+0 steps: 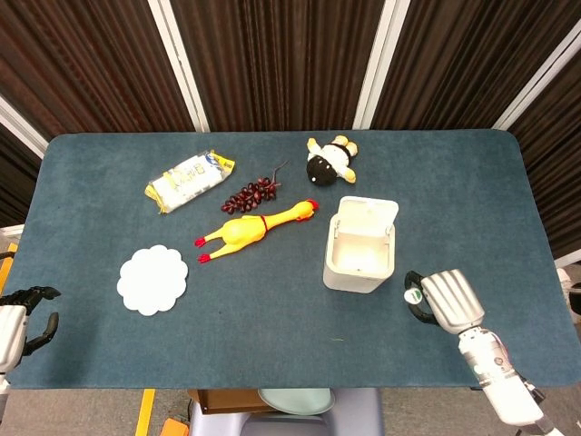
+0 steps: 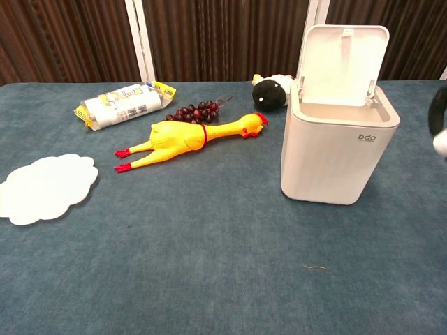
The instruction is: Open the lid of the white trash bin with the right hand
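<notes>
The white trash bin [image 1: 358,271] [image 2: 335,157] stands right of the table's middle. Its lid [image 1: 371,209] [image 2: 343,63] is tipped up and back, so the hollow inside shows. My right hand [image 1: 445,300] hovers to the right of the bin, near its front corner and apart from it, with the fingers bent downward and a small round white-and-green thing in them. The chest view catches only a sliver of this hand [image 2: 440,129] at the right edge, level with the bin's rim. My left hand [image 1: 23,313] hangs off the table's near left corner, fingers apart and holding nothing.
A yellow rubber chicken [image 1: 254,227] [image 2: 188,137], dark grapes [image 1: 251,193], a snack packet [image 1: 189,181], a white scalloped mat [image 1: 152,279] and a plush toy [image 1: 330,160] lie left of and behind the bin.
</notes>
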Motion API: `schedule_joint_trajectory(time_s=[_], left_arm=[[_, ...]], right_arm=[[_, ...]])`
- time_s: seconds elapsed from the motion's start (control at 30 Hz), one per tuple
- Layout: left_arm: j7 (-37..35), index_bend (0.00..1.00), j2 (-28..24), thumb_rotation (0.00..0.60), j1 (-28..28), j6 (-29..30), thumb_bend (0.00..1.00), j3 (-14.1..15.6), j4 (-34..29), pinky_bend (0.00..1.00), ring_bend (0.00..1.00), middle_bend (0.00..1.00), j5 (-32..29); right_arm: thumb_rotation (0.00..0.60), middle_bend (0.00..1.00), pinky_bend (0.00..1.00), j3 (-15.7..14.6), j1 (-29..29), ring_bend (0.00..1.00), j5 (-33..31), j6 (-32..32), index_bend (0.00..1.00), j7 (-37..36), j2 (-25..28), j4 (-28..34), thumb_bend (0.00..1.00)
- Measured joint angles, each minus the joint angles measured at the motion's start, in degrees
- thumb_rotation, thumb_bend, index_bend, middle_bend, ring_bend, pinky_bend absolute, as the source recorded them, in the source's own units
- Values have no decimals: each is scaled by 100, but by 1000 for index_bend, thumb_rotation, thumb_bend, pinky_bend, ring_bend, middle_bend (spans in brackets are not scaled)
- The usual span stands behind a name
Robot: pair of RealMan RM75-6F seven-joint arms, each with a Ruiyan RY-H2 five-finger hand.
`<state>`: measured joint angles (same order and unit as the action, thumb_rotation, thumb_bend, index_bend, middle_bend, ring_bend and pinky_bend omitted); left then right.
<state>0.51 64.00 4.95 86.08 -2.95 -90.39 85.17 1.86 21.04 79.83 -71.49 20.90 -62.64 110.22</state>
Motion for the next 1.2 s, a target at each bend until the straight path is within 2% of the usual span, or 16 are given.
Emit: schedule_joint_trajectory(time_s=[0.1, 0.2, 0.4, 0.53, 0.6, 0.7, 0.73, 0.83, 0.9, 0.93, 0.97, 1.07, 1.1, 1.2], left_arm=[[0, 384, -9, 600, -2, -15, 460, -11, -12, 463, 397, 409, -25], [3, 384, -12, 600, 5, -41, 460, -1, -16, 463, 397, 409, -16], [11, 384, -10, 600, 14, -64, 461, 4, -10, 463, 397, 409, -18], [26, 384, -21, 600, 11, -81, 461, 9, -18, 463, 397, 409, -37], [27, 384, -33, 600, 8, -81, 461, 9, -33, 463, 397, 409, -42], [12, 384, -41, 600, -1, -61, 461, 3, -34, 463, 397, 409, -45], [10, 384, -41, 600, -4, -59, 460, 1, -33, 463, 397, 409, -49], [16, 384, -43, 600, -6, -70, 460, 2, -36, 463, 397, 409, -62], [28, 387, -46, 600, -3, -81, 460, 5, -47, 463, 397, 409, -64], [36, 388, -49, 600, -3, -85, 460, 7, -55, 463, 397, 409, -64], [45, 388, -52, 600, -3, -86, 460, 8, -64, 464, 397, 409, -65], [69, 388, -57, 600, -6, -75, 460, 9, -78, 464, 397, 410, -58], [76, 389, -59, 600, -10, -62, 460, 9, -84, 464, 397, 410, -54], [106, 388, -59, 600, -23, -12, 461, 7, -95, 463, 397, 410, -28]], right_arm=[[600, 939, 891, 244, 47, 911, -113, -52, 713, 182, 323, 448, 390], [600, 939, 891, 503, 224, 910, -378, 22, 708, 385, 307, 506, 390], [600, 939, 892, 927, 862, 911, -1188, 370, 694, 978, -328, 126, 390], [600, 939, 895, 1126, 1275, 911, -1409, 520, 679, 1257, -801, -348, 390], [600, 939, 895, 1201, 1422, 911, -1435, 567, 617, 1272, -1029, -590, 363], [600, 939, 892, 1224, 1484, 900, -1410, 602, 364, 1173, -1164, -697, 164], [600, 939, 889, 1209, 1478, 894, -1374, 597, 253, 1154, -1144, -677, 98], [600, 939, 884, 1134, 1420, 884, -1154, 509, 80, 1111, -1014, -576, 41], [600, 939, 881, 1071, 1346, 881, -943, 387, 42, 1087, -886, -504, 30], [600, 939, 880, 1045, 1303, 881, -845, 309, 44, 1075, -837, -479, 27], [600, 939, 879, 1016, 1253, 880, -739, 214, 87, 1058, -794, -457, 26], [600, 938, 876, 869, 995, 869, -338, -217, 340, 945, -655, -383, 26], [600, 928, 872, 773, 843, 859, -139, -430, 388, 879, -592, -365, 26], [600, 819, 817, 430, 336, 777, 375, -1058, 470, 661, -450, -411, 27]])
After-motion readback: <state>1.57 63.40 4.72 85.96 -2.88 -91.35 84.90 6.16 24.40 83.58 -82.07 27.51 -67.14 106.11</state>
